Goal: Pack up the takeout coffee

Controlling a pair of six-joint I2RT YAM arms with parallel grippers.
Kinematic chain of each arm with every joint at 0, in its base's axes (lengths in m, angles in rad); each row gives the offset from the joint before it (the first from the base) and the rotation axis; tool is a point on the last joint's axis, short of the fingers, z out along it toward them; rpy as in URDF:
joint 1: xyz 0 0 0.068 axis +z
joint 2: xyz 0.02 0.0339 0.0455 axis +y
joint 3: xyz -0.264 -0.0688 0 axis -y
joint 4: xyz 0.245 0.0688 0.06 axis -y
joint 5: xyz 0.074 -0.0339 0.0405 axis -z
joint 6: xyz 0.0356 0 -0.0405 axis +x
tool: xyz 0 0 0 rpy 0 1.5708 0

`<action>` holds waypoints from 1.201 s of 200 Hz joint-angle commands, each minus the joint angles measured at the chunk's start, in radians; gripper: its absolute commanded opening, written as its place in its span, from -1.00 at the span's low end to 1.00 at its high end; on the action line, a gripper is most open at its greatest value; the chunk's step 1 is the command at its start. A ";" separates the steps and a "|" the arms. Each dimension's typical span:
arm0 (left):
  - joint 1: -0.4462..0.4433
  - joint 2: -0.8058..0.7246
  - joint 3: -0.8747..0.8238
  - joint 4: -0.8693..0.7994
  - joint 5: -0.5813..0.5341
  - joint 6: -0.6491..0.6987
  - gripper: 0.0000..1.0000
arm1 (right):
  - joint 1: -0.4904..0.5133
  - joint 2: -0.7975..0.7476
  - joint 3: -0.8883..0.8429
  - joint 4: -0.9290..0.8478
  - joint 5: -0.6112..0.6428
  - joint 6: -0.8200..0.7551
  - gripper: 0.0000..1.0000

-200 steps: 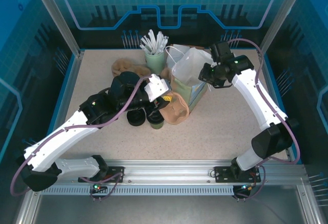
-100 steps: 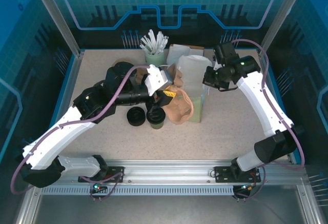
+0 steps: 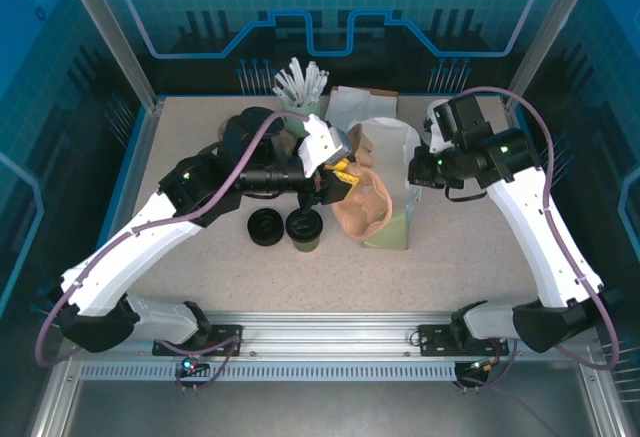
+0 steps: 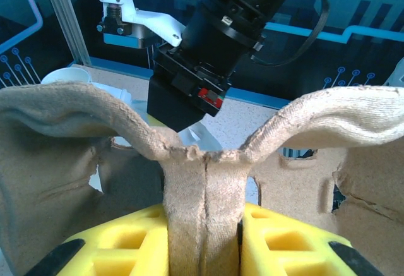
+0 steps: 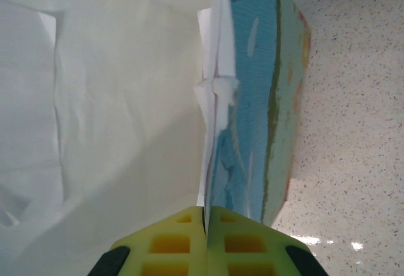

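A brown pulp cup carrier [image 3: 362, 205] hangs over the mouth of a white and green paper bag [image 3: 392, 225] at the table's middle. My left gripper [image 3: 338, 171] is shut on the carrier's centre rib [image 4: 203, 194], its yellow fingers [image 4: 113, 244] on either side. My right gripper [image 3: 414, 169] is shut on the bag's right rim [image 5: 211, 99], holding the bag upright with its white inside [image 5: 101, 112] showing. A coffee cup with a black lid and a separate black lid are on the table left of the bag.
A green cup of white straws [image 3: 300, 91] stands at the back. More brown carriers [image 3: 236, 129] lie behind my left arm. A flat brown and white paper piece [image 3: 352, 104] lies at the back centre. Bare table lies to the right and front.
My left gripper has carried the carrier rightward to the bag's mouth. My right gripper has pulled the bag right and toward the front.
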State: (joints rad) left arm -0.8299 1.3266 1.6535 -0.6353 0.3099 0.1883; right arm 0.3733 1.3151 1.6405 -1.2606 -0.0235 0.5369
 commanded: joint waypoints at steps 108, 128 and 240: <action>-0.008 0.191 0.139 -0.143 0.106 0.097 -0.42 | 0.026 -0.139 -0.136 0.031 -0.177 -0.148 -1.00; -0.008 0.210 0.138 -0.166 0.097 0.114 -0.42 | 0.028 -0.152 -0.144 0.030 -0.178 -0.154 -1.00; -0.007 0.303 0.114 -0.244 0.021 0.183 -0.45 | 0.028 -0.174 -0.199 0.027 -0.245 -0.150 -1.00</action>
State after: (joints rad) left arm -0.8314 1.6169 1.7664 -0.8490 0.3485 0.3344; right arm 0.3882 1.1622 1.4506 -1.2377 -0.2253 0.4046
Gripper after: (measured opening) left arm 0.282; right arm 0.058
